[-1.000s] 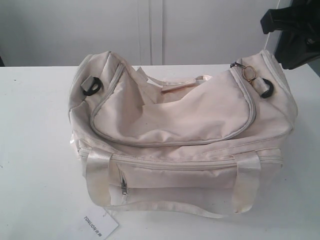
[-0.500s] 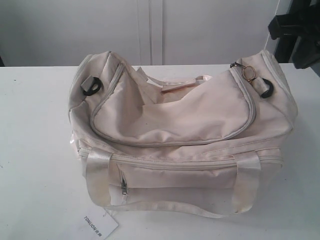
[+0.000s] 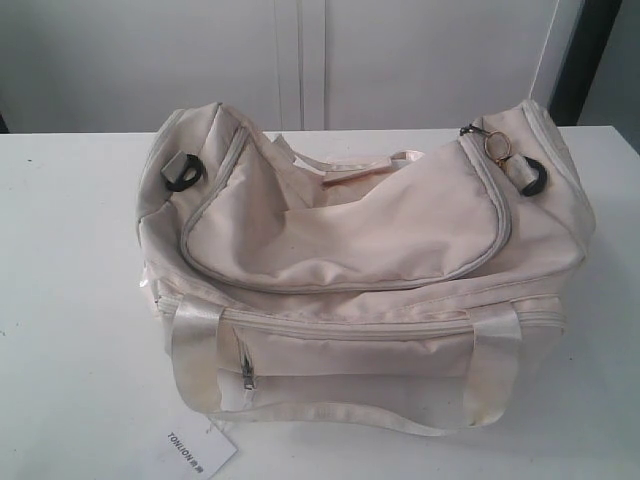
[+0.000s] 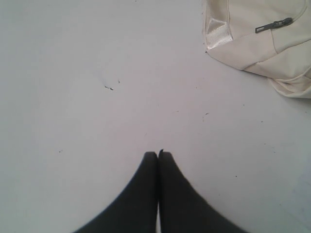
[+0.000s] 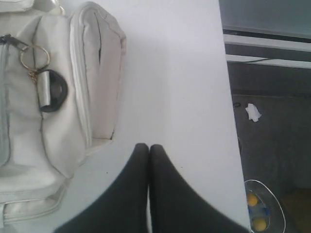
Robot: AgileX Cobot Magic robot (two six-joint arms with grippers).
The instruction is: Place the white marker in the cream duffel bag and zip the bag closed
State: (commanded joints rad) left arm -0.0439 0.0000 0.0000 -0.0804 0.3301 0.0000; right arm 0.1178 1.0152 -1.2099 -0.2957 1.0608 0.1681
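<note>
The left gripper point(image 4: 158, 154) has its jaws pressed together on nothing, over the table point(image 4: 73, 97), with a corner of the bag point(image 4: 257, 39) near. The right gripper point(image 5: 148, 147) is likewise closed and empty, just beside the bag's end, where the ring pull point(image 5: 34, 57) hangs. The bag sits mid-table, a paper tag point(image 3: 195, 450) at its front corner.

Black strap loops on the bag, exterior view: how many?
2: one black loop on the left end of the cream duffel bag, another on the right end beside the gold ring. Far side is hidden.
</note>
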